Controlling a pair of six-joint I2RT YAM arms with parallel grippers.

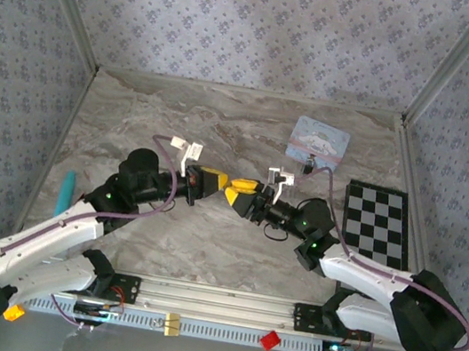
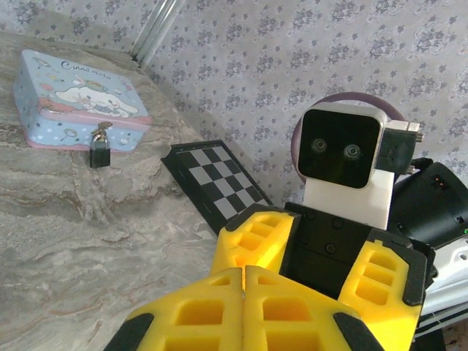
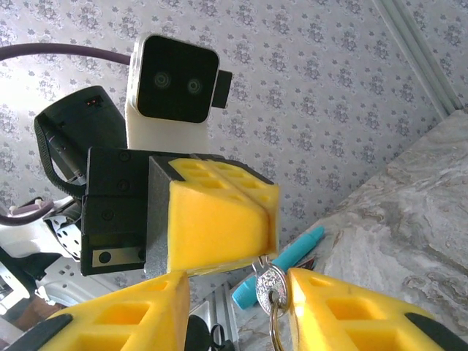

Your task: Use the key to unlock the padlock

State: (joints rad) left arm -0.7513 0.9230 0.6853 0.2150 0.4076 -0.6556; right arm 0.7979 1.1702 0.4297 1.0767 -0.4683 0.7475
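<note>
1. My left claw [image 2: 244,279] is pressed fully together. The key [image 3: 268,282] pokes out of the seam between its pads, and a ring [image 3: 275,325] dangles below.
2. I seem to be gripping the blade end, so the round head is free for the other arm to take.
3. My right claw [image 3: 238,285] meets it nose to nose above the middle of the tabletop [image 2: 73,241]. Its jaws stand apart on either side of the key's head and grip nothing yet. The head sits close to one pad, with a clear gap on the other side.
4. I read this as a handover. The right arm is nearer the lock, so it makes sense for the key to go to that side.
5. The padlock [image 2: 100,150] is well away from both claws. It stands upright on the tabletop against the front of the pale blue tin [image 2: 73,95], its shackle apparently at the tin's clasp. A checkered board [image 2: 219,183] lies near it.
6. Next, the right claw needs to close squarely on the head before my left lets go. A skewed pinch would leave the blade aimed badly for so small a keyhole, and the loose ring could snag.
</note>
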